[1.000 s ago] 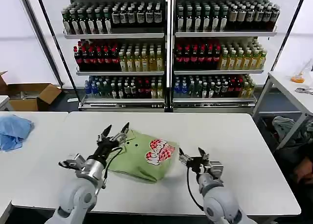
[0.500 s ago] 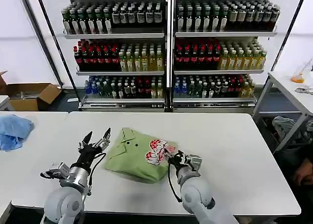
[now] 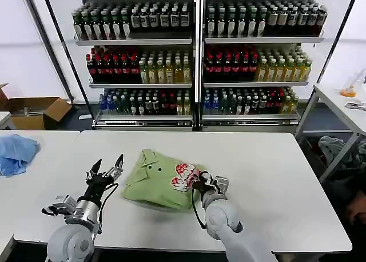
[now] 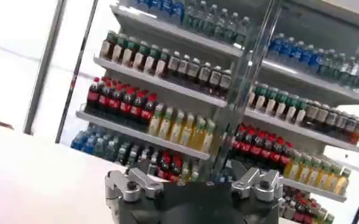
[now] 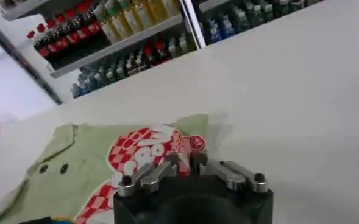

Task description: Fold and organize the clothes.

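Your light green polo shirt [image 3: 163,181] lies folded into a rough bundle on the white tabletop [image 3: 274,176], collar and small buttons toward the left, its red-and-white chest print [image 5: 144,152] facing up. Your right gripper [image 3: 201,180] sits at the shirt's right edge, jaws pinched together on the printed fabric (the wrist view shows the fingers [image 5: 170,163] meeting over the print). Your left gripper [image 3: 105,169] hangs just off the shirt's left side, jaws spread wide and holding nothing. A light blue cloth [image 3: 16,152] lies on the neighbouring tabletop, well apart at far left.
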You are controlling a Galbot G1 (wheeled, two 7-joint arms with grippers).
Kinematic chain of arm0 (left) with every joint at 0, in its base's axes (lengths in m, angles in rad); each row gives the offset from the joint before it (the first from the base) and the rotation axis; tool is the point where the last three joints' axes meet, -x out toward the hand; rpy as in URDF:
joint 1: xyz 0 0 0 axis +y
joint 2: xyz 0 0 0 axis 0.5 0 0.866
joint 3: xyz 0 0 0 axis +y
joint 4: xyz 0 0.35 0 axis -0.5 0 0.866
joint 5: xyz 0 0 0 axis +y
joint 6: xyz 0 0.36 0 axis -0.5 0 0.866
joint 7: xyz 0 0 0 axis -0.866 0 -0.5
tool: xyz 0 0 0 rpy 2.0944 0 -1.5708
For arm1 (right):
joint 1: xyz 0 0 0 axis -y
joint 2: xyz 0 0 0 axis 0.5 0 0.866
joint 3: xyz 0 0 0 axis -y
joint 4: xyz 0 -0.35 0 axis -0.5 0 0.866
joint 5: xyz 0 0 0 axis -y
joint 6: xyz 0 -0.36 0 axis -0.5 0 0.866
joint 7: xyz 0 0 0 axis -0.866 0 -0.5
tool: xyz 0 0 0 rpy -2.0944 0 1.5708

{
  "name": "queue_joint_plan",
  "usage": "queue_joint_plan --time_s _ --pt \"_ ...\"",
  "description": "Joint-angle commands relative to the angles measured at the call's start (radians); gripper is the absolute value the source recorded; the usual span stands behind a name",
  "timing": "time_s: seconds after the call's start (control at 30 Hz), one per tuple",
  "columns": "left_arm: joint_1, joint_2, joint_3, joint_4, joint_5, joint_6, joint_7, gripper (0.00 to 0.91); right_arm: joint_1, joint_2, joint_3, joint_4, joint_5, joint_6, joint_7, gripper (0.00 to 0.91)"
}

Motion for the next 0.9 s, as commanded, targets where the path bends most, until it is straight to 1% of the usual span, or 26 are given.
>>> queue_joint_plan --time_s 0.03,0.1,0.13,0.27,0.43,0.53,0.57,0.6,0.63,0.67,0.7,0.73,0.77,0.87,0.9 --pt "0.009 -0.006 -0.009 -0.004 0.003 -0.003 0.001 0.907 0.045 -0.041 -0.013 -0.058 -0.151 -0.016 -0.033 0.0" --pt "0.009 -0.007 -0.01 -0.005 0.003 -0.002 0.001 0.907 0.056 -0.064 -0.015 -0.068 -0.194 -0.011 -0.052 0.0" --pt "0.01 -0.007 -0.011 -0.006 0.003 -0.002 0.0 0.907 0.066 -0.08 -0.012 -0.076 -0.222 -0.003 -0.078 0.0" --pt "0.02 -0.006 -0.013 -0.015 0.002 -0.003 0.002 0.907 0.108 -0.116 0.013 -0.109 -0.275 0.002 -0.128 0.0" --pt "0.032 -0.005 -0.016 -0.025 0.002 -0.002 0.003 0.907 0.148 -0.168 0.034 -0.157 -0.376 0.0 -0.218 0.0" --pt "0.038 -0.003 -0.016 -0.03 0.006 -0.003 0.004 0.907 0.15 -0.189 0.043 -0.181 -0.47 0.017 -0.274 0.0" --pt "0.041 -0.003 -0.015 -0.031 0.011 -0.003 0.005 0.907 0.146 -0.192 0.048 -0.178 -0.481 0.021 -0.287 0.0" --pt "0.042 -0.002 -0.013 -0.032 0.015 -0.004 0.006 0.907 0.139 -0.195 0.052 -0.167 -0.483 0.027 -0.307 0.252" --pt "0.044 -0.001 -0.012 -0.033 0.024 -0.005 0.007 0.907 0.132 -0.197 0.054 -0.153 -0.482 0.035 -0.315 0.645" --pt "0.045 -0.001 -0.01 -0.034 0.034 -0.005 0.007 0.907 0.114 -0.2 0.059 -0.124 -0.509 0.069 -0.331 0.907" --pt "0.047 0.0 -0.008 -0.034 0.044 -0.006 0.008 0.907 0.107 -0.198 0.061 -0.115 -0.536 0.081 -0.334 0.907" --pt "0.049 0.002 -0.006 -0.037 0.052 -0.007 0.008 0.907 0.097 -0.196 0.065 -0.106 -0.601 0.109 -0.334 0.907" --pt "0.052 0.003 -0.004 -0.041 0.06 -0.007 0.009 0.907 0.087 -0.196 0.068 -0.1 -0.627 0.122 -0.336 0.907" --pt "0.057 0.01 -0.001 -0.05 0.071 -0.007 0.011 0.907 0.027 -0.208 0.112 -0.039 -0.716 0.255 -0.331 0.907" --pt "0.058 0.012 0.0 -0.052 0.072 -0.007 0.011 0.907 0.011 -0.211 0.122 -0.023 -0.728 0.268 -0.33 0.907"
